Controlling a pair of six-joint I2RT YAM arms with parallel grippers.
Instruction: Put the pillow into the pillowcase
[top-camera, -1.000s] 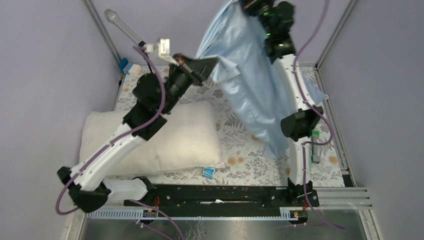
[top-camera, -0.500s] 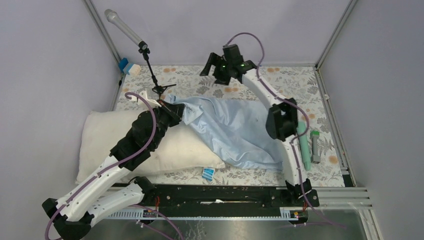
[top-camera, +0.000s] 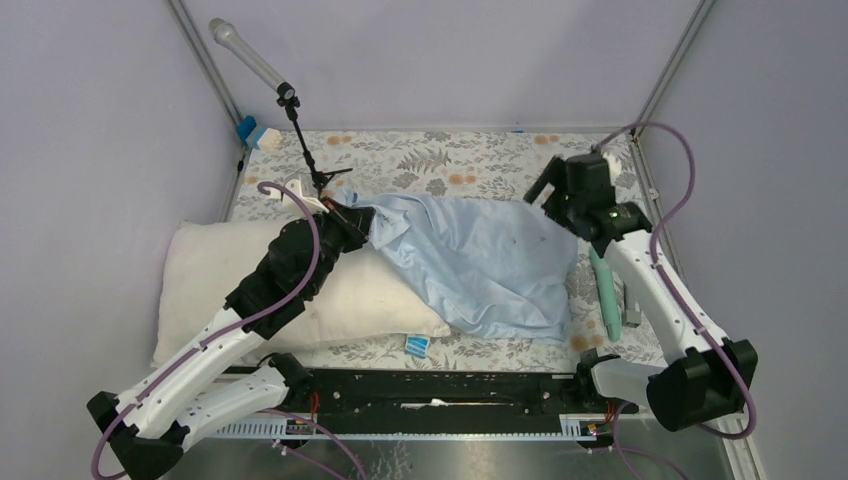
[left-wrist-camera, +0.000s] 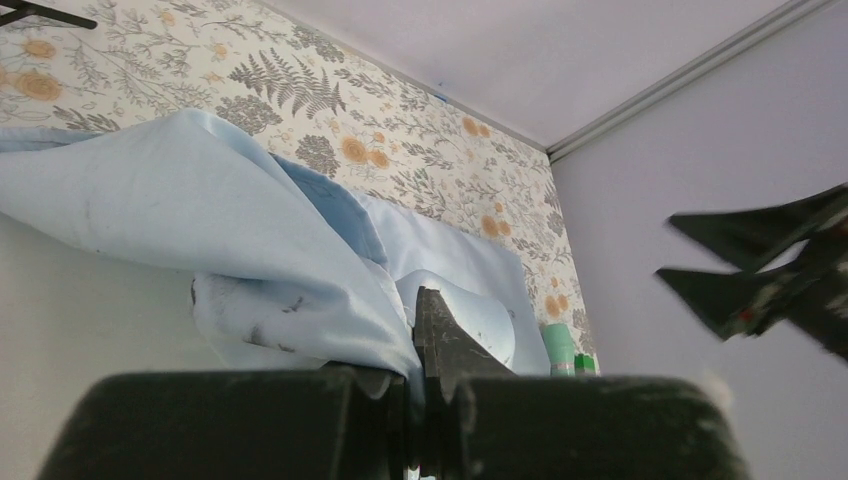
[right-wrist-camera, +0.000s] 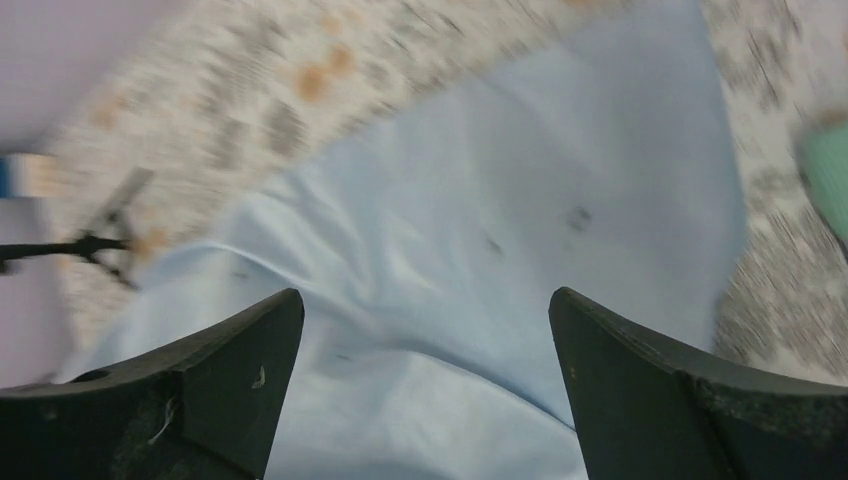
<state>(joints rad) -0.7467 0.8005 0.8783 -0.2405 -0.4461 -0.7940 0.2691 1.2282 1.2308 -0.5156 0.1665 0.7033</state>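
The cream pillow lies at the table's left. The light-blue pillowcase is spread wrinkled over the table's middle, its left part draped on the pillow's right end. My left gripper is shut on the pillowcase's left edge, above the pillow. In the left wrist view the pillowcase bunches over the left gripper, hiding one finger. My right gripper hovers open above the pillowcase's far right corner, holding nothing. The right wrist view shows the pillowcase below the open right gripper.
A microphone stand rises at the back left, close to my left gripper. A mint-green tube and a grey marker lie under the right arm. A small blue packet sits near the front rail.
A second ago both grippers held the pillowcase high. It has dropped flat onto the table and pillow. The right gripper let go, opened and swung right; the left lowered, still gripping.
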